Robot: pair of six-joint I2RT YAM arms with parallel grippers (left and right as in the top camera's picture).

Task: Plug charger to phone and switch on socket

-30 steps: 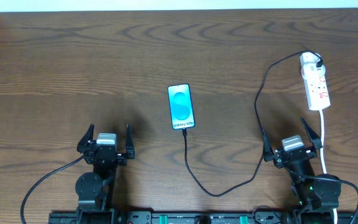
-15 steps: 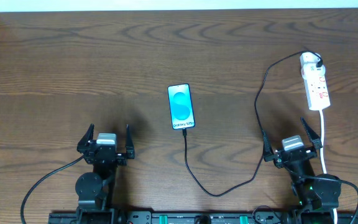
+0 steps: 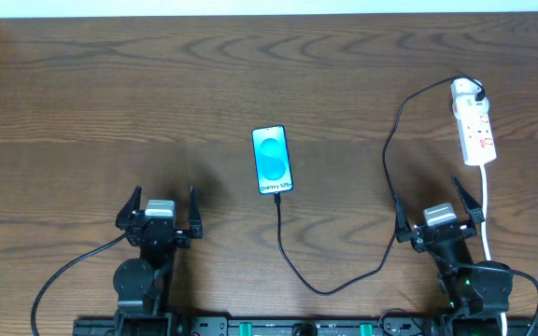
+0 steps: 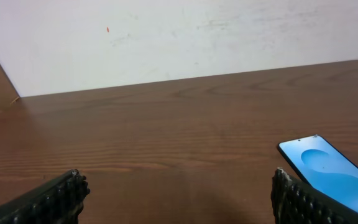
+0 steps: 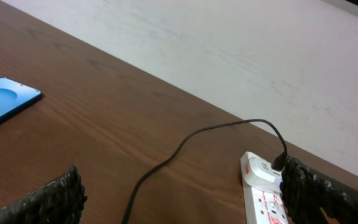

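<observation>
On the socket (image 3: 474, 126), switch state (tiny red marks) unreadable.

A robot lab bench, by the look of it: a left arm (image 3: 143, 271) and right arm (image 3: 465, 275) sit on a black rail (image 3: 250, 327) at the edge of a wood-grain table (image 3: 110, 93). Behind it is a plain white wall (image 4: 197, 37) (scuffed, one red speck). A phone (image 3: 273, 160) and socket (image 3: 474, 126) lie on the table.

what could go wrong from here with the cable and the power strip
The charger runs close beside the right gripper, so a reach toward the socket could snag it and tug the phone. The socket is narrow, so an off-centre press might just shove it aside instead of switching it on.
</observation>
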